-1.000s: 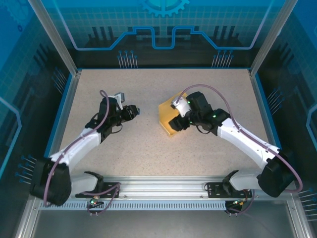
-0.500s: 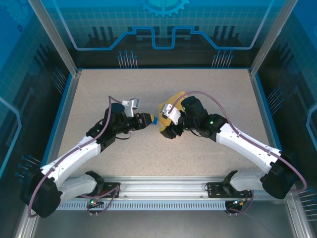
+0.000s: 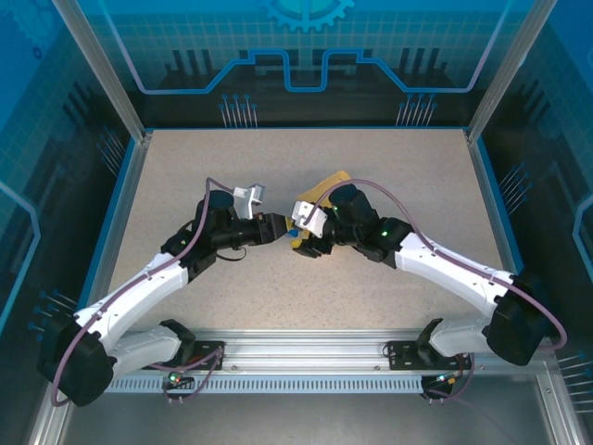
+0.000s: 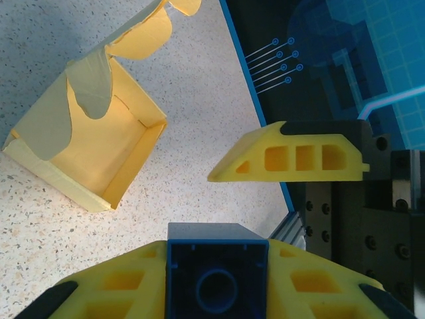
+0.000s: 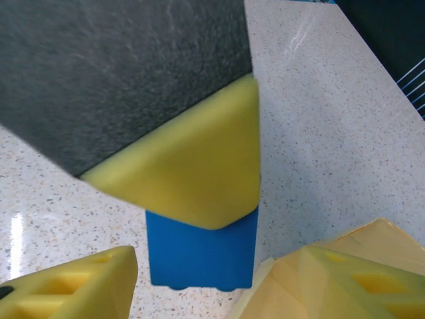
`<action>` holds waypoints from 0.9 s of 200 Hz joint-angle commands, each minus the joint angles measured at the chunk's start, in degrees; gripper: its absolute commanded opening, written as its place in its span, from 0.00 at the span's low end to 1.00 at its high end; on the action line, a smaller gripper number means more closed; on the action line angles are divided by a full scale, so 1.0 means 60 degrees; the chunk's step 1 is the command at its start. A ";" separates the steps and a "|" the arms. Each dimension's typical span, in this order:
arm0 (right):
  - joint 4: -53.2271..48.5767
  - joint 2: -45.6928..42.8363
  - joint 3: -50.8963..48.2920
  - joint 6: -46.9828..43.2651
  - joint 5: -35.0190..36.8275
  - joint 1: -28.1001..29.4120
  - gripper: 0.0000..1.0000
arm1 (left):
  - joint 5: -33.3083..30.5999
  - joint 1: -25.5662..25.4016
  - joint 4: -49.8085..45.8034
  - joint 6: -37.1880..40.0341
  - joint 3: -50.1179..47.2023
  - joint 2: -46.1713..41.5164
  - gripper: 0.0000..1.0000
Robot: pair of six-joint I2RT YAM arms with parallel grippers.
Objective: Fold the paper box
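A speckled beige table (image 3: 185, 158) sits inside blue circuit-patterned walls (image 3: 306, 56); an aluminium rail (image 3: 306, 348) lines its near edge.

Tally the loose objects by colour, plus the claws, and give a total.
Pale yellow thin cardboard box, flaps open: 1
Small dark blue cube, gripped in the left claw: 1
Yellow-fingered claws, that one and the open right claw: 2
Total: 4

Small dark blue cube (image 4: 217, 279) at centre of speckled beige surface (image 3: 278, 167). Aluminium rail (image 3: 296, 357) along 6 o'clock edge; blue-patterned panel (image 3: 306, 46) at 12 o'clock.
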 commanded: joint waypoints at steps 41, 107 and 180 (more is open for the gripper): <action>0.0503 0.0087 0.0046 -0.0117 -0.0046 0.0129 0.49 | 0.0276 -0.0068 -0.0125 -0.0027 0.0251 0.0062 0.28; 0.0864 0.0011 -0.0190 0.0287 -0.0498 0.0133 0.49 | 0.0305 -0.0068 0.0029 -0.0124 0.0159 0.0071 0.28; 0.0729 -0.0154 -0.0495 0.0447 -0.0349 -0.0114 0.22 | 0.0241 -0.0083 0.0067 -0.0067 0.0057 0.0061 0.35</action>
